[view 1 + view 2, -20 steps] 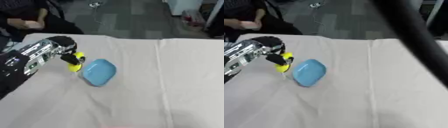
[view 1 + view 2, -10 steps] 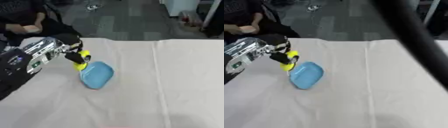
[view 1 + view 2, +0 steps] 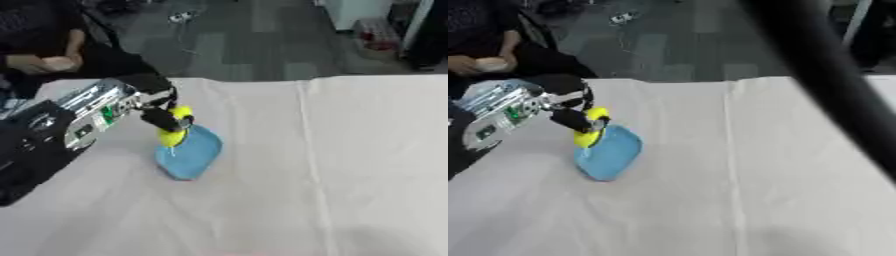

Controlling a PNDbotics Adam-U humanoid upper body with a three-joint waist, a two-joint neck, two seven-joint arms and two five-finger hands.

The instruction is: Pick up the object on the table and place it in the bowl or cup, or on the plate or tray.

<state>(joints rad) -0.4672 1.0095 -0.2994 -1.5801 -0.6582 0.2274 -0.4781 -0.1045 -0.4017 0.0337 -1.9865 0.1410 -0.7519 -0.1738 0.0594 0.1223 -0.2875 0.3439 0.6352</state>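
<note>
Left eye view: the left hand [image 3: 156, 102] has its fingers curled around a yellow object [image 3: 176, 131], held over the 11 o'clock edge of the blue plate [image 3: 189, 156] on the white-clothed bench [image 3: 350, 150].

Right eye view: a dark bar [image 3: 833, 85] crosses at 2 o'clock; no right hand shows.
</note>
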